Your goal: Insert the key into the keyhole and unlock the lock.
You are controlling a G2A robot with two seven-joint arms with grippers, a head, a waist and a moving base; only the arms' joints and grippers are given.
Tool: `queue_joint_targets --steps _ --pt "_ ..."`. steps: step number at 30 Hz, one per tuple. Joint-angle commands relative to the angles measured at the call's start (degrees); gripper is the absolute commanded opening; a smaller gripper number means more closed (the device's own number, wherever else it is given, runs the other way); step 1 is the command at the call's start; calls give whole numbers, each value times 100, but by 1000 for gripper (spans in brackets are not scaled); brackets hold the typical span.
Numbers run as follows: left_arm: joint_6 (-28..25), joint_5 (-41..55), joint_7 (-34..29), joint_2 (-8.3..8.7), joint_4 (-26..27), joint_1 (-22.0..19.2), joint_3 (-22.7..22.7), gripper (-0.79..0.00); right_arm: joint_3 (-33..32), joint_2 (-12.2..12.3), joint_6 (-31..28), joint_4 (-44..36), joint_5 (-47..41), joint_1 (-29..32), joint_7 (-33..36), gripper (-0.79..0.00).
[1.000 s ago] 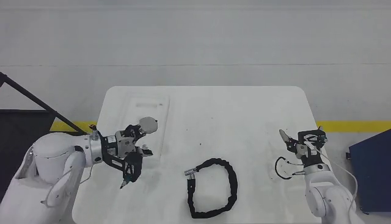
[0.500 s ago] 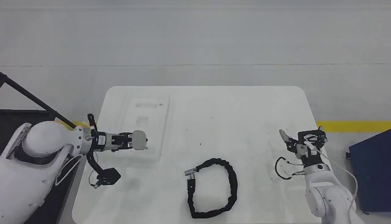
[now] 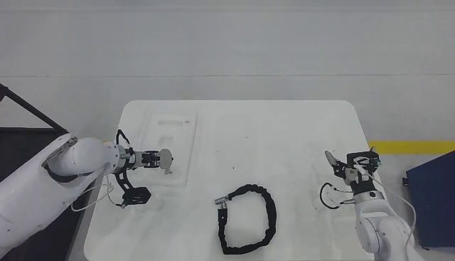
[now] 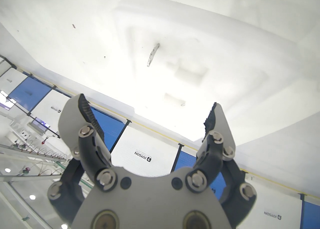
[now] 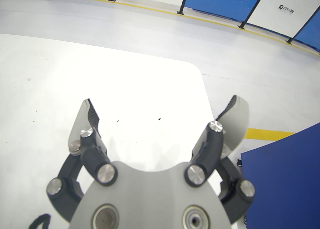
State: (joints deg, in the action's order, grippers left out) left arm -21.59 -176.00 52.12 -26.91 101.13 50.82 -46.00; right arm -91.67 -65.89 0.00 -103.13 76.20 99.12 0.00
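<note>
1. Judging the risk first: the key point(image 4: 153, 55) is a thin sliver lying in a shallow recess of the white tray point(image 3: 170, 129). The left end effector point(image 4: 148, 104), fingers apart and empty well above the tray, could slip off it or pinch it askew. A skewed key would likely jam at the keyhole.
2. Room: pale grey floor with a yellow line across it, and blue and white panels on black posts beyond.
3. Surface point(image 3: 298, 133): white, with rounded corners and a few dark specks.
4. Tray: toward the left edge, nearer the rear.
5. Chain lock point(image 3: 250, 218): a black loop near the middle of the front edge, with its metal head at the loop's left end, well apart from the key. Nothing holds it, so a push could shift it.
6. Right end effector point(image 5: 161, 101): fingers apart and empty, by the right edge.
</note>
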Motion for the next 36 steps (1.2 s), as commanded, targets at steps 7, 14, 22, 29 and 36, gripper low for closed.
queue_joint_targets --steps 7,14,22,29,36 --pt "-90 0 1 -428 -380 -1215 1263 0 0 0 0 0 0 0 0 0" --pt "-267 0 201 -696 -569 -1537 1743 -49 0 0 0 0 0 0 0 0" --pt "-231 0 348 -667 -672 -1686 2006 0 0 0 0 0 0 0 0 0" --pt "-268 10 418 -467 -418 -1504 2022 -25 0 0 0 0 0 0 0 0" --pt "-140 0 285 -383 -355 -1344 1894 -348 0 0 0 0 0 0 0 0"
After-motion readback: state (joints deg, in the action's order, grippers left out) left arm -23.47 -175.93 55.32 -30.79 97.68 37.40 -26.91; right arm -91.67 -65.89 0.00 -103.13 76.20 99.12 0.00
